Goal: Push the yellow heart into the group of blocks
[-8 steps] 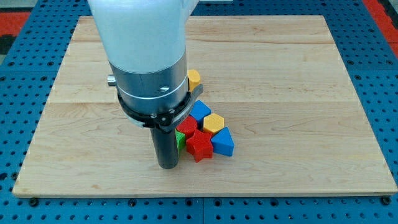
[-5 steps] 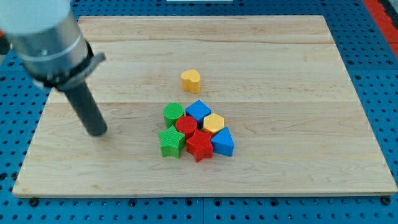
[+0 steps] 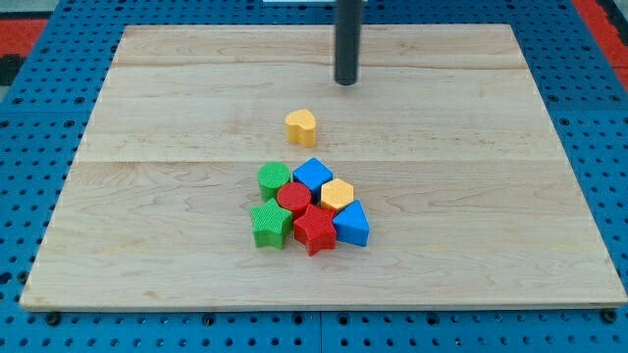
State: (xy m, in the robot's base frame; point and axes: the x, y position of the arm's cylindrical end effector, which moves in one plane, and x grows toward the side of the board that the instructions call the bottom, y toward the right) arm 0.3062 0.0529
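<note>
The yellow heart [image 3: 301, 126] lies alone on the wooden board, a short way above the group of blocks. My tip [image 3: 345, 82] stands on the board above and to the right of the heart, not touching it. The group sits below the heart: a green round block [image 3: 274, 179], a blue block [image 3: 313, 175], a yellow hexagon [image 3: 338, 193], a red round block [image 3: 292, 197], a green star [image 3: 269, 225], a red star [image 3: 315, 229] and a blue triangle [image 3: 352, 224], all packed together.
The wooden board [image 3: 147, 147] lies on a blue pegboard surface [image 3: 29, 196]. A red area [image 3: 20, 34] shows at the view's top left corner.
The arm swung from over the group to the board's left, then to the top centre. Now only the rod shows, above and right of the yellow heart. The blocks have not moved.
</note>
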